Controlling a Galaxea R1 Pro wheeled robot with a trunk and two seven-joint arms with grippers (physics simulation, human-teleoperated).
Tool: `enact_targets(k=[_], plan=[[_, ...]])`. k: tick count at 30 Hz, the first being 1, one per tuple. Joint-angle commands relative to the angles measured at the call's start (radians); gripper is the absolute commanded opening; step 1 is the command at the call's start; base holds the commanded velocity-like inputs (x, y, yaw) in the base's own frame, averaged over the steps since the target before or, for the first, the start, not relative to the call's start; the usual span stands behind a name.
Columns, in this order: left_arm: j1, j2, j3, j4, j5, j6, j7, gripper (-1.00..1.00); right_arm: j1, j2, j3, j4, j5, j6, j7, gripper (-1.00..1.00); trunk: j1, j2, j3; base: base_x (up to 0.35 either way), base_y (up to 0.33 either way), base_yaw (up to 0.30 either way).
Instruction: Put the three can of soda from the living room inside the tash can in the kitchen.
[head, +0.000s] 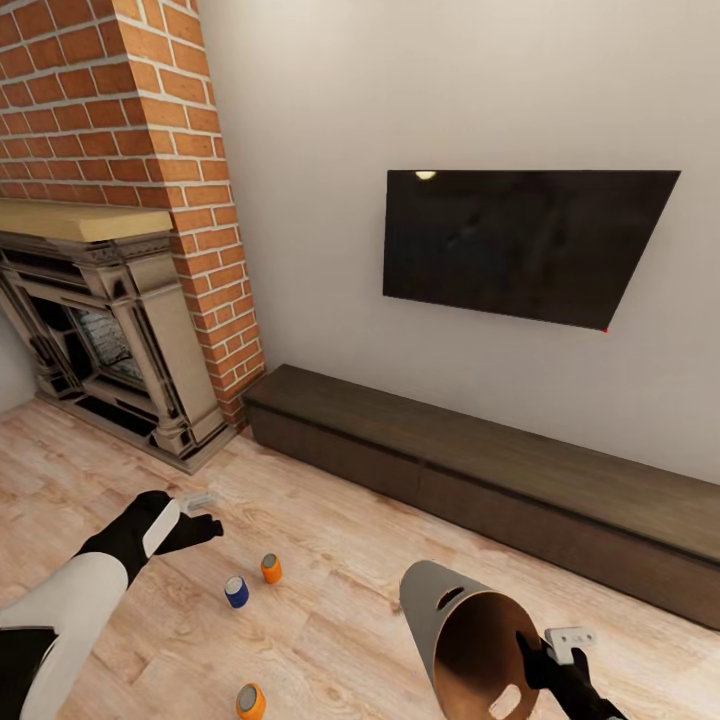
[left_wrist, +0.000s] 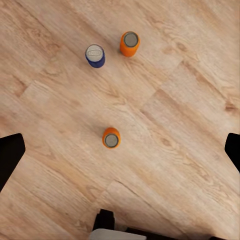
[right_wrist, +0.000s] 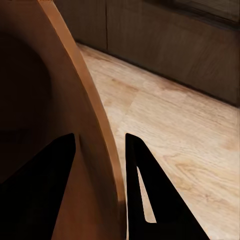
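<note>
Living room, brick fireplace (head: 110, 300), wall TV (head: 520, 245)

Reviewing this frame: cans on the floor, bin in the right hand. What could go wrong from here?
1. The right hand pinches the bin only by its rim, tilted; it may slip or swing.
2. The blue can stands close to an orange can; the open left hand, coming down, might knock one over.
3. The third can sits near the head view's bottom edge, easy to lose from sight.

We noted a brick fireplace (head: 110, 300) beyond the left gripper (head: 203, 512). A low dark cabinet (head: 480, 470) ran beyond the right gripper (head: 548, 648), with a black TV (head: 520, 240) on the wall (head: 330, 120) above it. Light wood floor (head: 330, 560) lay beneath both.
</note>
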Motion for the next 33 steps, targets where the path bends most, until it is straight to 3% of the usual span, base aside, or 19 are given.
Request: enact_targets(k=[1, 5, 7, 11, 12, 14, 24, 33], plan=[[0.0, -0.001, 0.0, 0.0, 0.0, 0.0, 0.0, 1.0, -0.016, 0.0, 0.001, -0.003, -0.001, 0.001, 0.007, -1.0, 0.0, 0.0, 0.0, 0.0, 0.0, 0.0], [0.0, -0.007, 0.0, 0.0, -0.001, 0.0, 0.001, 1.0, -0.067, -0.002, 0.0, -0.008, 0.0, 0.019, 0.007, -1.0, 0.0, 0.0, 0.0, 0.0, 0.0, 0.0], [0.0, -0.016, -0.001, 0.001, -0.002, 0.0, 0.001, 1.0, -0.148, -0.004, -0.001, -0.013, 0.0, 0.081, 0.008, -1.0, 0.0, 0.0, 0.0, 0.0, 0.0, 0.0], [0.0, -0.02, -0.001, 0.001, -0.002, -0.001, 0.001, 1.0, -0.226, -0.01, -0.007, -0.03, -0.001, 0.153, 0.01, -1.0, 0.015, -0.028, -0.013, 0.0, 0.0, 0.0], [0.0, -0.023, -0.002, 0.001, -0.002, -0.001, 0.001, 1.0, -0.266, -0.012, -0.024, -0.036, -0.002, 0.193, 0.013, -1.0, 0.019, -0.035, -0.016, 0.0, 0.0, 0.0], [0.0, -0.028, -0.002, 0.001, -0.002, -0.002, 0.001, 1.0, -0.291, -0.011, -0.038, -0.039, -0.002, 0.219, 0.013, -1.0, 0.027, -0.049, -0.022, 0.0, 0.0, 0.0], [0.0, -0.057, -0.002, 0.001, -0.003, -0.026, 0.033, 1.0, -0.318, -0.002, -0.04, -0.041, 0.013, 0.248, 0.011, -1.0, 0.065, -0.119, -0.053, 0.0, 0.0, 0.0], [0.0, -0.061, -0.003, 0.001, -0.002, -0.046, 0.067, 1.0, -0.318, 0.001, -0.035, -0.039, 0.015, 0.249, 0.01, -1.0, 0.1, -0.182, -0.081, 0.0, 0.0, 0.0]])
